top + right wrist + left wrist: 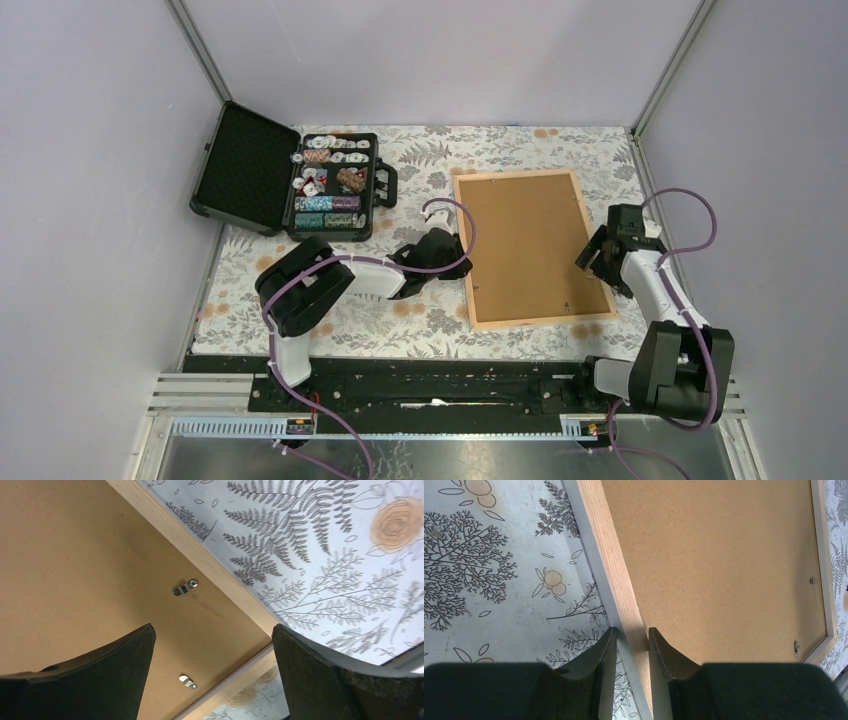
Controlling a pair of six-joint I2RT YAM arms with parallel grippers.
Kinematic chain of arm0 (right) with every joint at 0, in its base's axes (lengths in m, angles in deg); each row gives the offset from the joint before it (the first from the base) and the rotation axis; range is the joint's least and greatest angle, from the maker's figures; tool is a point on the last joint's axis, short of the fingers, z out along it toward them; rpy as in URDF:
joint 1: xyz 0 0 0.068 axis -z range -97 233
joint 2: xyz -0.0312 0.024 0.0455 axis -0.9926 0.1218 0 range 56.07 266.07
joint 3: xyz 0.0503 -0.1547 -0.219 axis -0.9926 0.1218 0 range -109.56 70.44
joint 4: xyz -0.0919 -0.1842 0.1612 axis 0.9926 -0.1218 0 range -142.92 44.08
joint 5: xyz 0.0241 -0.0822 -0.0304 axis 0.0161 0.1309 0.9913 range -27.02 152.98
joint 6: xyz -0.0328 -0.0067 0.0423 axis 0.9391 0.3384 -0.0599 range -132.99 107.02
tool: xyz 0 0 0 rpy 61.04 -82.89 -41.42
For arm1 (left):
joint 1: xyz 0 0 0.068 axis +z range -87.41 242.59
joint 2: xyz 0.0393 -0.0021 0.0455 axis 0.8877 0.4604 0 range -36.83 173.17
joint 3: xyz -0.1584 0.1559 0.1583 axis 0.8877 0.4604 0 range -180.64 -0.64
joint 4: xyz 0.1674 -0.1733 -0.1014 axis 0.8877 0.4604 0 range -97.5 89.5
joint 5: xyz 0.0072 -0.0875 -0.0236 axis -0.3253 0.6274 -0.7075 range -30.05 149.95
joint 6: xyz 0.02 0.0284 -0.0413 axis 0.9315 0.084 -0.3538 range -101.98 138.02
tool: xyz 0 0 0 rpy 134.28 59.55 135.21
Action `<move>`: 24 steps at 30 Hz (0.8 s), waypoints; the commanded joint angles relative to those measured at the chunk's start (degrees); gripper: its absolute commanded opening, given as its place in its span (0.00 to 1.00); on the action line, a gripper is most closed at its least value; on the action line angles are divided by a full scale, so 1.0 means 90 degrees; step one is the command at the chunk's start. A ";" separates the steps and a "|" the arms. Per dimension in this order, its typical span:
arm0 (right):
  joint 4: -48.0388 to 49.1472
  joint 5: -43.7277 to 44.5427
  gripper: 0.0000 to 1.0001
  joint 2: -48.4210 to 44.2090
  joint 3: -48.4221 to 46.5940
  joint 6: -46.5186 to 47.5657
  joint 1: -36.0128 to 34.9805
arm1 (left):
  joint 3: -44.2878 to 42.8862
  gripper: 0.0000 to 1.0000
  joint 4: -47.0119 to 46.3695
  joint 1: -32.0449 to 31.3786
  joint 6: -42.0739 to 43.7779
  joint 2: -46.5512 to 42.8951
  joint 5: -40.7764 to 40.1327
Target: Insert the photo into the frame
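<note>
The light-wood frame (540, 321) lies face down on the right half of the table, with the brown backing board (530, 245) filling it. The photo is not visible in any view. My left gripper (455, 250) is at the frame's left rail. In the left wrist view the gripper (632, 632) has its fingers close together on either side of the rail (609, 555). My right gripper (598, 255) hovers over the frame's right side. In the right wrist view it (212, 630) is wide open and empty above the board (75, 570), near the right rail (210, 565).
An open black case of poker chips (300, 185) stands at the back left. Two small metal clips (185, 588) sit on the board near the frame's corner. Grey walls enclose the floral tablecloth (420, 310) on three sides.
</note>
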 commanded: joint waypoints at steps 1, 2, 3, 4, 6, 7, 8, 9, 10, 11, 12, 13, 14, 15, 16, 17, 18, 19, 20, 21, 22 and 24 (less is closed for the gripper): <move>0.0044 -0.0424 0.94 0.0356 -0.0271 -0.0675 0.0216 | 0.0117 0.01 0.0658 0.0225 0.0131 0.0256 -0.0475; 0.0020 -0.0520 0.94 0.0502 -0.0393 -0.0625 0.0276 | 0.0117 0.00 0.0658 0.0238 0.0129 0.0255 -0.0462; 0.0017 -0.0590 0.94 0.0639 -0.0504 -0.0550 0.0349 | 0.0117 0.00 0.0653 0.0246 0.0128 0.0258 -0.0455; 0.0012 -0.0627 0.94 0.0807 -0.0619 -0.0494 0.0453 | 0.0117 0.00 0.0651 0.0253 0.0128 0.0263 -0.0435; -0.0106 -0.0931 0.93 0.1165 -0.0894 -0.0363 0.0708 | 0.0084 0.00 0.0674 0.0272 0.0136 0.0284 -0.0387; -0.0167 -0.1031 0.92 0.1321 -0.0997 -0.0331 0.0787 | 0.0084 0.00 0.0677 0.0282 0.0138 0.0289 -0.0370; -0.0162 -0.1094 0.91 0.1426 -0.1049 -0.0314 0.0818 | 0.0087 0.00 0.0673 0.0296 0.0138 0.0298 -0.0369; -0.0156 -0.1101 0.91 0.1522 -0.1095 -0.0297 0.0830 | 0.0090 0.00 0.0661 0.0299 0.0138 0.0295 -0.0365; -0.0179 -0.1068 0.90 0.1607 -0.1144 -0.0274 0.0841 | 0.0083 0.00 0.0663 0.0303 0.0138 0.0307 -0.0358; -0.0221 -0.0998 0.89 0.1688 -0.1189 -0.0256 0.0850 | 0.0071 0.00 0.0676 0.0310 0.0138 0.0304 -0.0349; -0.0271 -0.0920 0.88 0.1749 -0.1218 -0.0217 0.0852 | 0.0068 0.00 0.0676 0.0305 0.0146 0.0304 -0.0344; -0.0329 -0.0813 0.87 0.1803 -0.1257 -0.0184 0.0852 | 0.0077 0.00 0.0677 0.0304 0.0156 0.0300 -0.0353; -0.0379 -0.0650 0.86 0.1853 -0.1318 -0.0127 0.0861 | 0.0073 0.00 0.0674 0.0315 0.0157 0.0308 -0.0342; -0.0406 -0.0511 0.85 0.1890 -0.1356 -0.0069 0.0867 | 0.0064 0.00 0.0677 0.0314 0.0157 0.0312 -0.0332; -0.0430 -0.0402 0.84 0.1921 -0.1400 -0.0008 0.0871 | 0.0068 0.00 0.0673 0.0314 0.0157 0.0303 -0.0335; -0.0475 -0.0361 0.83 0.1978 -0.1438 0.0033 0.0872 | 0.0068 0.00 0.0677 0.0315 0.0157 0.0317 -0.0334; -0.0530 -0.0369 0.82 0.2054 -0.1481 0.0043 0.0872 | 0.0063 0.00 0.0675 0.0314 0.0157 0.0320 -0.0330; -0.0585 -0.0418 0.82 0.2183 -0.1516 0.0051 0.0872 | 0.0059 0.00 0.0677 0.0314 0.0157 0.0327 -0.0325; -0.0617 -0.0456 0.82 0.2275 -0.1536 0.0051 0.0872 | 0.0050 0.00 0.0677 0.0319 0.0166 0.0324 -0.0318; -0.0640 -0.0501 0.82 0.2357 -0.1562 0.0051 0.0872 | 0.0040 0.00 0.0678 0.0314 0.0167 0.0335 -0.0316; -0.0654 -0.0553 0.82 0.2447 -0.1567 0.0055 0.0872 | 0.0039 0.00 0.0678 0.0315 0.0165 0.0336 -0.0301; -0.0682 -0.0618 0.78 0.2558 -0.1568 0.0065 0.0872 | 0.0048 0.00 0.0678 0.0314 0.0167 0.0327 -0.0299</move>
